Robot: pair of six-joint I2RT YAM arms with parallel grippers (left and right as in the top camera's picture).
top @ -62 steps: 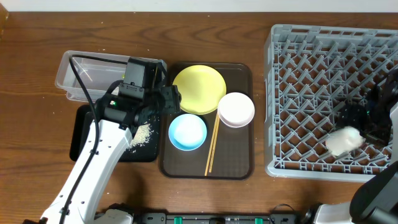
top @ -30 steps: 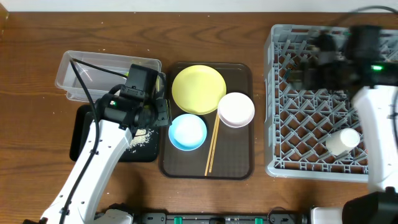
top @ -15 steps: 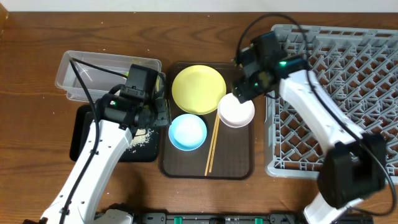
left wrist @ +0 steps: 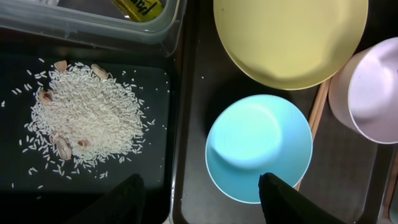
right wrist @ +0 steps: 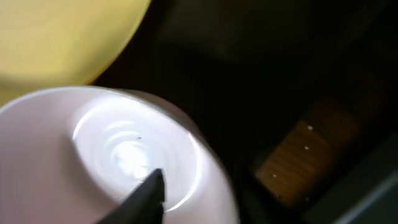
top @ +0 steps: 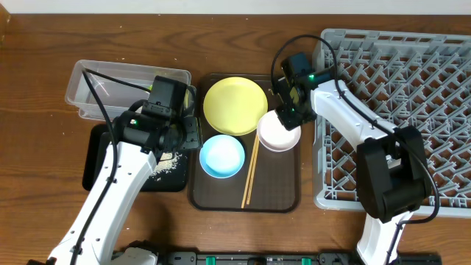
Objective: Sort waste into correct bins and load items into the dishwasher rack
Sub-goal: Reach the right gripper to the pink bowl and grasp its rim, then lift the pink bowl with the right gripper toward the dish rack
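The pinkish-white bowl (top: 276,137) sits on the brown serving tray, next to the yellow plate (top: 235,105), the light blue bowl (top: 221,156) and the chopsticks (top: 251,173). My right gripper (top: 288,115) is at that bowl's far rim. One finger (right wrist: 149,196) reaches inside the bowl (right wrist: 93,149); the other is hidden. My left gripper (left wrist: 202,190) hangs open and holds nothing, over the border between the black tray (left wrist: 161,93) and the blue bowl (left wrist: 258,149). Rice scraps (left wrist: 84,124) lie in the black tray. A yellow-green wrapper (left wrist: 140,7) lies in the clear tub (top: 96,85).
The grey dishwasher rack (top: 412,73) fills the right side, and my right arm stretches across its left half. The brown serving tray (top: 276,188) lies between the rack and the two bins. Wooden tabletop shows around everything.
My right arm has swung from the rack over to the tray and come down at the pinkish-white bowl's rim, its jaws narrowing. The left arm has shifted slightly.
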